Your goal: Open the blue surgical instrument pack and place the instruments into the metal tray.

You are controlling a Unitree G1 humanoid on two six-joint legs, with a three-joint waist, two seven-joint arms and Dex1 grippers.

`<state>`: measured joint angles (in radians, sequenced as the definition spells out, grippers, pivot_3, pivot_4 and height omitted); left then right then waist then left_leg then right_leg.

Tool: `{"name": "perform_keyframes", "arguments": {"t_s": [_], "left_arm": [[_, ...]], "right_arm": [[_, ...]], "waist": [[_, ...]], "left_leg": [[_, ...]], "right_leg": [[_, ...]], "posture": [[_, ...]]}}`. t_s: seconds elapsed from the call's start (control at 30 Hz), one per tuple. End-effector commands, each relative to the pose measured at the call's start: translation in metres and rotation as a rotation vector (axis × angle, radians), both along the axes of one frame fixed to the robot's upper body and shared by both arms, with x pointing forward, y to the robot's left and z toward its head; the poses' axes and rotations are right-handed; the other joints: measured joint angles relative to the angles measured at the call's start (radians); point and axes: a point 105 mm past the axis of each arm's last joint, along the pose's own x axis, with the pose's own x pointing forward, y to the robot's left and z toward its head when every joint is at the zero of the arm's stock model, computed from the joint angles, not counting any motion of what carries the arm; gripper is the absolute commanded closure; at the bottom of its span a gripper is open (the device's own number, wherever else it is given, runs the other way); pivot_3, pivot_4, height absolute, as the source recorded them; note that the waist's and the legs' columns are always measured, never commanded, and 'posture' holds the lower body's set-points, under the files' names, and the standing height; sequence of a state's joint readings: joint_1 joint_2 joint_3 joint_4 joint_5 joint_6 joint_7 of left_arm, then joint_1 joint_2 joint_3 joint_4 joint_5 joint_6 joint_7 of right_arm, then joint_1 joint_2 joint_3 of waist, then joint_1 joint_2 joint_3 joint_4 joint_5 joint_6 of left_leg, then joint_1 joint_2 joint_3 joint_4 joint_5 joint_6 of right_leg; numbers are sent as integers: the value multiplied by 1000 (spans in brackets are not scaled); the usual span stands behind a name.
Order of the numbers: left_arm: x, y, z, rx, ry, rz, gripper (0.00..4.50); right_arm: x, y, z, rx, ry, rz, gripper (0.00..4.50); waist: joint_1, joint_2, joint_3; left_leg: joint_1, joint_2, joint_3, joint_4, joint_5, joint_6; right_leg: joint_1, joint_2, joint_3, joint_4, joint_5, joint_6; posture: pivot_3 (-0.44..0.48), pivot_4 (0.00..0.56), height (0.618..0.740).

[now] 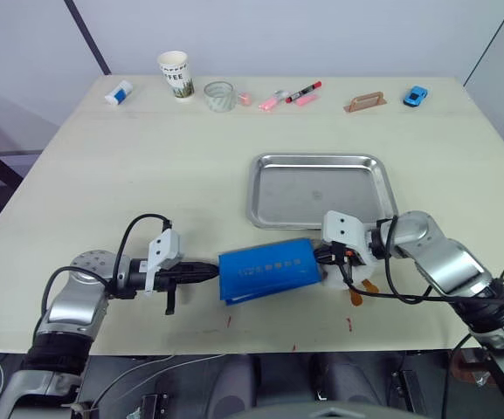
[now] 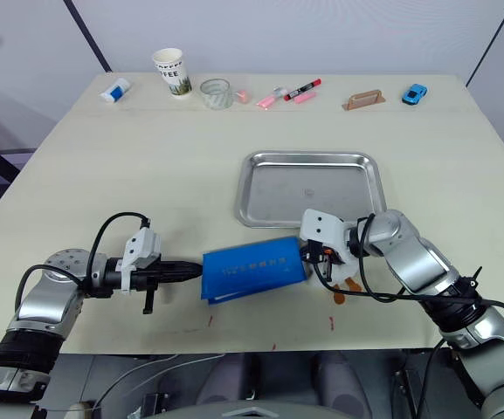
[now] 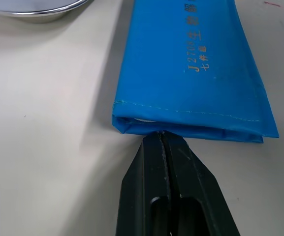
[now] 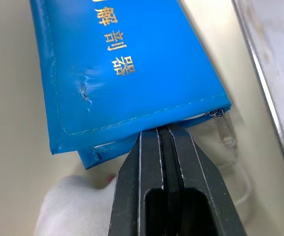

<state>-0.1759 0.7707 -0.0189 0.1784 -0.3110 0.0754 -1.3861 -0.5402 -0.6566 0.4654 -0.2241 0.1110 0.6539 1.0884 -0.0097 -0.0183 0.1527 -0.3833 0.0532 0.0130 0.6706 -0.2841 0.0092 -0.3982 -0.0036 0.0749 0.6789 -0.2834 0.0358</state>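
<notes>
Flat blue surgical instrument pack point(image 1: 266, 271) with gold print, just below the metal tray point(image 1: 318, 188), pinched at both ends by left gripper point(image 1: 210, 273) and right gripper point(image 1: 320, 256).

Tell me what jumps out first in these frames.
The blue surgical instrument pack lies closed near the table's front edge, with the left gripper and the right gripper shut on its opposite ends. Just behind it sits the shiny metal tray, holding no instruments. Along the far edge runs a row of small items, among them a paper cup.
</notes>
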Motion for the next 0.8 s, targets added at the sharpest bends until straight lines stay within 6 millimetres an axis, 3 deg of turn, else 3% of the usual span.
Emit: {"name": "perform_keyframes", "arguments": {"t_s": [0.03,0.43,0.8], "left_arm": [[-10,-19,-19,8,69,-94,4500],[7,-48,-17,0,31,-183,4500],[12,-63,-14,-16,9,-221,4500]], "right_arm": [[-18,5,5,26,34,58,4410],[-40,-21,-4,7,94,-48,4410],[-36,-43,-8,-22,78,-144,4410]], "waist": [[2,0,0],[34,2,-2],[49,2,-2]], "left_leg": [[0,0,0,0,0,0],[0,-10,-5,1,0,0],[-10,-16,-12,15,0,1]], "right_leg": [[0,0,0,0,0,0],[3,-8,-5,0,-1,3],[5,-14,-10,-1,1,11]], "posture": [[0,150,740],[0,150,740],[0,150,740]]}}
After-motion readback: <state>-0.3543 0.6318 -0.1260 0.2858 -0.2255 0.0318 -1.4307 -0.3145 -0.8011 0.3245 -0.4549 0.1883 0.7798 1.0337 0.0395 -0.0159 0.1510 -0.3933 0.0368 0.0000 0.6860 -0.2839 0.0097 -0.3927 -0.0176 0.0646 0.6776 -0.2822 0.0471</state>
